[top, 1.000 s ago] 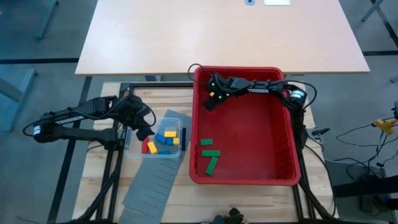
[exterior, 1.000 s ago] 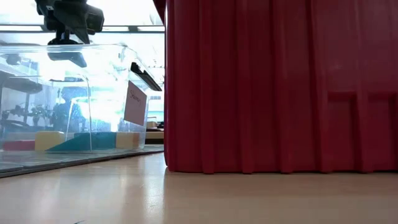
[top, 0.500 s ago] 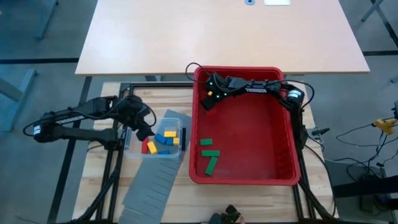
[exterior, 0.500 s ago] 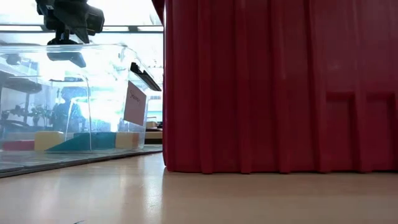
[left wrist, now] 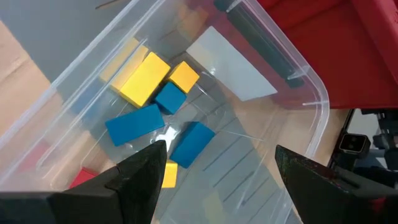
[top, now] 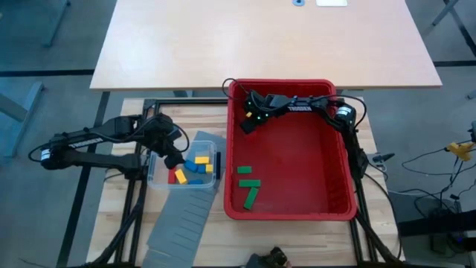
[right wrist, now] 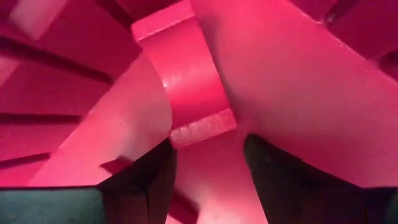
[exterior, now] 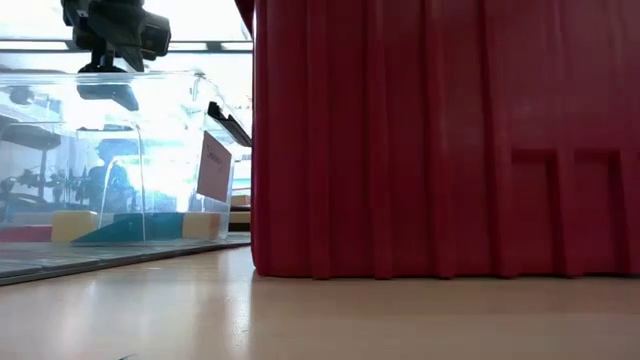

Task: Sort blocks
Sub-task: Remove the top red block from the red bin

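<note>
Lying loose in three places. Three green blocks [top: 250,184] on the floor of the red bin [top: 338,190], near its front left corner: two short bars with long axes running left to right, one behind the other, and a third bar just in front of them, long axis slanted, far end tipped toward the right. Yellow, blue and red blocks [left wrist: 146,78] jumbled in the clear tub [top: 158,181] just left of the bin, long axes pointing every which way: in the left wrist view, a yellow bar slanting beside a small yellow cube [left wrist: 184,76], a small blue cube [left wrist: 170,98] touching both, two longer blue bars [left wrist: 192,143] lying at angles to each other, a red one at the edge. Tub resting on a grey slotted panel [top: 178,219].

Left gripper [top: 172,158] hanging over the tub's left side, fingers spread, nothing between them. Right gripper [top: 248,120] low in the bin's far left corner, close against the red wall; fingers apart with a loose red block showing beyond them, nothing pinched
</note>
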Robot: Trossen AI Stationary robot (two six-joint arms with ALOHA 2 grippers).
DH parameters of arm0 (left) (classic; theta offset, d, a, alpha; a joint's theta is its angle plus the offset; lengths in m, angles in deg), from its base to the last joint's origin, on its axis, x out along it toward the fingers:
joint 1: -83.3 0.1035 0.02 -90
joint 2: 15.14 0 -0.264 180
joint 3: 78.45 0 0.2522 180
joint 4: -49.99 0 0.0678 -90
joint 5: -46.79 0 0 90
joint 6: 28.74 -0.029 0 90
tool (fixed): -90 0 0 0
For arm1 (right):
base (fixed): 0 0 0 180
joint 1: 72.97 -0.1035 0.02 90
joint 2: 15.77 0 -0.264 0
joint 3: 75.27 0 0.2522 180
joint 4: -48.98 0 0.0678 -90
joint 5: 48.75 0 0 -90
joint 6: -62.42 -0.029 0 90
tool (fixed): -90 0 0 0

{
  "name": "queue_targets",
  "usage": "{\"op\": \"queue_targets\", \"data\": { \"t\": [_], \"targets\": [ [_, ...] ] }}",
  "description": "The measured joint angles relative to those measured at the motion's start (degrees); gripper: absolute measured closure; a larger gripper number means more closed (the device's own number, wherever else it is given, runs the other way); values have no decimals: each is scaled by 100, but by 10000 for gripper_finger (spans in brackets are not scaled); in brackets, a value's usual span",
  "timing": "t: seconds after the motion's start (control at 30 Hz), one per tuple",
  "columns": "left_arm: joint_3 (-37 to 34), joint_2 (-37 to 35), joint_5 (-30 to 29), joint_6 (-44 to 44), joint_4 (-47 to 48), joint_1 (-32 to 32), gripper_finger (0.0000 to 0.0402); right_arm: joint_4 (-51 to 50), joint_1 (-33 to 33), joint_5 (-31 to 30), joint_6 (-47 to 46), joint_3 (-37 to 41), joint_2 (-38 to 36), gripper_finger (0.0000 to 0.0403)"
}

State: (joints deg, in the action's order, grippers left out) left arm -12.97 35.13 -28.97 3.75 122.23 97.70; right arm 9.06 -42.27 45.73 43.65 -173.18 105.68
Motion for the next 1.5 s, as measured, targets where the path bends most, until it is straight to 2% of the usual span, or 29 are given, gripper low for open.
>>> {"op": "queue_targets", "data": {
  "t": [0.33, 0.7, 0.77, 1.07, 1.5],
  "targets": [
    [2, 32, 0, 0, -16, 0, 126, 108, -4, -43, 88, -20, -25, 269],
    [2, 30, -2, 0, -20, 0, 126, -522, -8, -49, 117, -71, -128, 388],
    [2, 30, -3, -10, -20, 0, 126, -652, -8, -77, 77, -71, -176, 399],
    [2, 30, -4, -24, -18, 0, 126, -388, -4, -116, -427, -109, -542, 364],
    [2, 30, 4, 13, -48, 0, 126, 17, 141, -148, -1129, -237, -366, 292]
  ]
}}
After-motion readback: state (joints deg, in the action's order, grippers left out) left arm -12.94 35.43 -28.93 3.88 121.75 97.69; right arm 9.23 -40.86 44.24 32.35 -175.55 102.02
